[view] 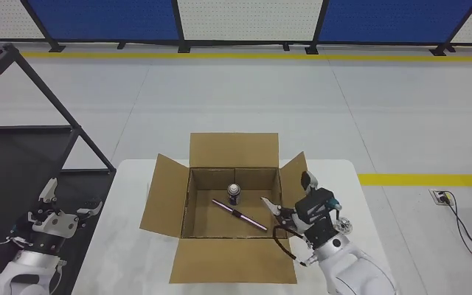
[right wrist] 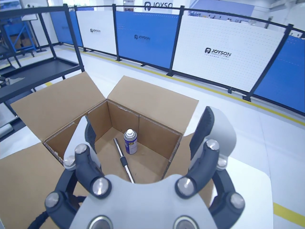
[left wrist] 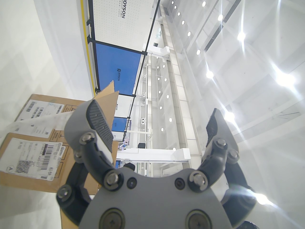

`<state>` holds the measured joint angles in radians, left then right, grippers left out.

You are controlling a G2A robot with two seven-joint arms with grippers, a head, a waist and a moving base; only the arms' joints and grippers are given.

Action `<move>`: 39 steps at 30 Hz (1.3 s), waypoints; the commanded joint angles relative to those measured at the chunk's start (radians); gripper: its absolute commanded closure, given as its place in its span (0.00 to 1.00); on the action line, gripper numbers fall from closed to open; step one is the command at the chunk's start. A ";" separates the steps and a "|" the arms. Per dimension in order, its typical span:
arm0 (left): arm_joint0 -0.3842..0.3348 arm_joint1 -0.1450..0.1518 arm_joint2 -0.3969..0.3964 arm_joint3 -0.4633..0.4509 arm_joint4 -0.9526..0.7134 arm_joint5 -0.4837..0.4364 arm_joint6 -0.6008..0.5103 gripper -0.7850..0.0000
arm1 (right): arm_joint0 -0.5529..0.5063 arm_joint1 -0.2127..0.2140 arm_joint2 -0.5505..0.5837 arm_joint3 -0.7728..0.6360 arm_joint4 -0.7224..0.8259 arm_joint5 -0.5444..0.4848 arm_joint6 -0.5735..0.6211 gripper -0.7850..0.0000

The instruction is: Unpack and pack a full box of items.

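**A:** Where is the right claw (right wrist: 147, 120)?

**B:** It is spread wide with nothing in it, and it hovers at the near right edge of the open box (right wrist: 162, 134) on the white worktop (right wrist: 243, 191). Two items lie on the box floor, so I'd judge the packing is under way.

**A:** Which one should it take?

**B:** The round wire ball, probably, since it is still on the worktop, right of the box. The fingers should straddle it across its middle so it won't roll. They need to go low enough to get beside it without jamming into the worktop. The spray can (right wrist: 130, 143) stands upright just beside the metal rod's far end, close to the back wall, so set the ball down clear of them.

**A:** And the left claw (left wrist: 155, 109)?

**B:** It is also spread and holding nothing. It sits off the worktop's left side, well apart from the box, and points up towards the ceiling.

**A:** Is there any writing?

**B:** The can has a printed blue and yellow wrapper. White shipping labels (left wrist: 28, 156) with barcodes and a square code are stuck on the box's outer side. Farther off, the blue and white partition panels (right wrist: 219, 55) each carry a logo with a word beside it. I won't read any of it out.
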<state>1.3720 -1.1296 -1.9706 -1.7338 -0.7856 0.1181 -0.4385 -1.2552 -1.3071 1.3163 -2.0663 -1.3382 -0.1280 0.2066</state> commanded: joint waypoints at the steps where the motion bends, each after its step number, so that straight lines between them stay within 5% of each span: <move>1: 0.000 0.000 0.000 0.000 0.000 0.000 0.000 0.00 | -0.053 0.003 0.035 -0.041 -0.003 0.026 -0.028 0.00; 13: 0.000 0.000 0.000 0.000 0.000 0.000 0.000 0.00 | -0.276 0.008 0.224 -0.095 0.083 0.147 -0.108 0.00; 25: 0.000 0.000 0.000 0.000 0.000 0.000 0.000 0.00 | -0.250 0.004 0.311 0.068 0.142 0.311 0.024 0.00; 39: 0.000 0.000 0.000 0.000 0.000 0.000 0.000 0.00 | -0.225 0.004 0.308 0.089 0.154 0.319 0.095 0.00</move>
<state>1.3720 -1.1296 -1.9706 -1.7338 -0.7856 0.1181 -0.4385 -1.4805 -1.3028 1.6239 -1.9770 -1.1842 0.1915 0.3011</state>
